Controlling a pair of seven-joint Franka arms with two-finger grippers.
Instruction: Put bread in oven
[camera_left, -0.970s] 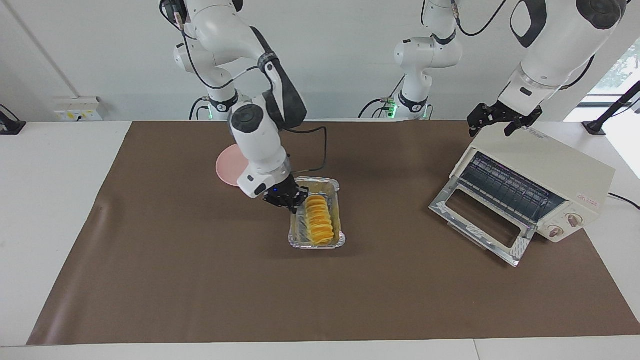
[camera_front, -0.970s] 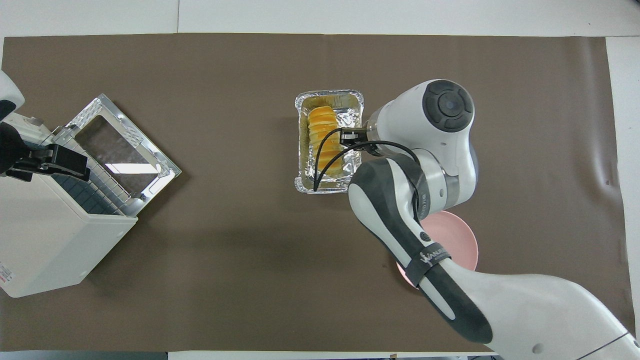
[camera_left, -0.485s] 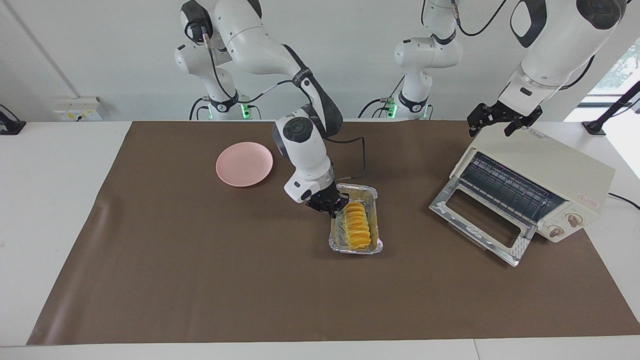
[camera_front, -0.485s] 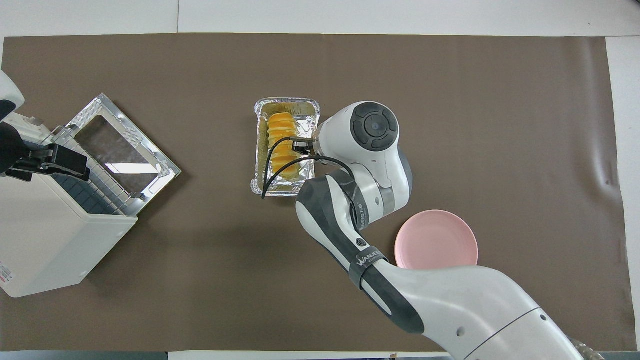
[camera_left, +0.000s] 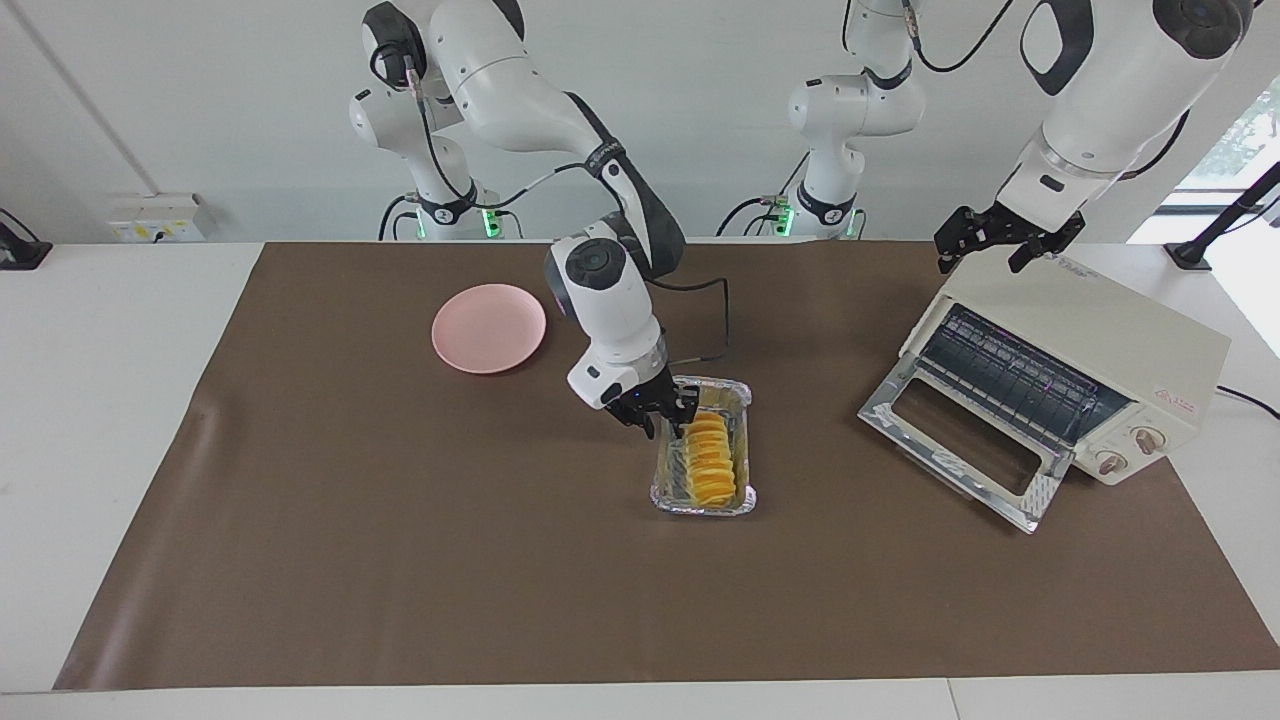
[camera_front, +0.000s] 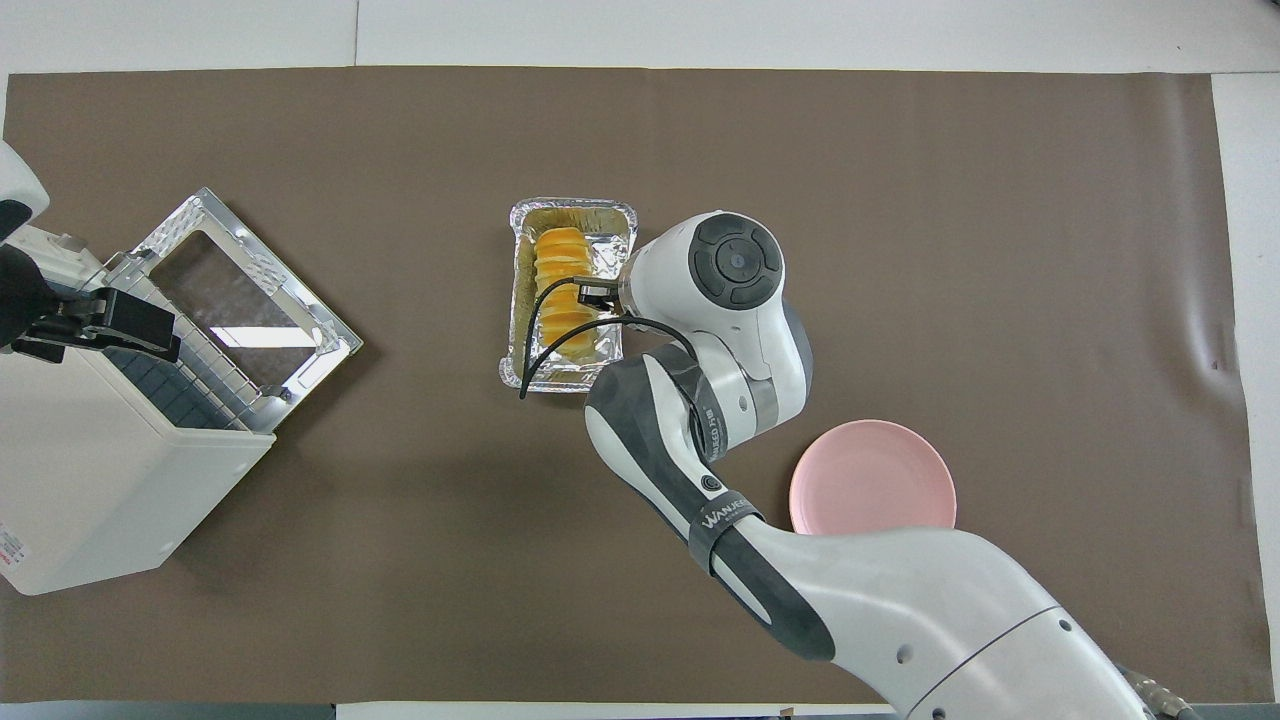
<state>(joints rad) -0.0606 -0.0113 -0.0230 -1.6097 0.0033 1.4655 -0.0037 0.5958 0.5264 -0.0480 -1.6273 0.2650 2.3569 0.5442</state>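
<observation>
Right arm bent at the elbow, forearm slanting down over the middle of the desk (camera_left: 130, 300), wrist pointing steeply downward. Right claw (camera_left: 664, 411) low over the foil tray (camera_left: 702, 505), at the long rim on the plate's side; fingers apart, not clamped on anything. Left arm waiting, its claw (camera_left: 1008, 238) hanging above the top rear corner of the oven (camera_left: 1120, 340), fingers spread wide, holding nothing.

Bread (camera_left: 708, 462) lying in the foil tray: golden-yellow, elongated, ridged into slice-like segments, long axis running toward and away from the robots. Tray crinkled, silver, rectangular with rounded corners, resting flat on the brown mat (camera_left: 400, 560). Oven cream-white and boxy, set at an angle at the left arm's end of the desk; door (camera_left: 955, 440) dropped open, silver frame around a glass window, dark wire rack visible inside, two knobs on the front panel. Pink plate (camera_left: 489, 328) round, smooth, bare, toward the right arm's end and nearer the robots than the tray.

Open mat between tray and oven door. Mat's outer edge well away from everything but the oven.
</observation>
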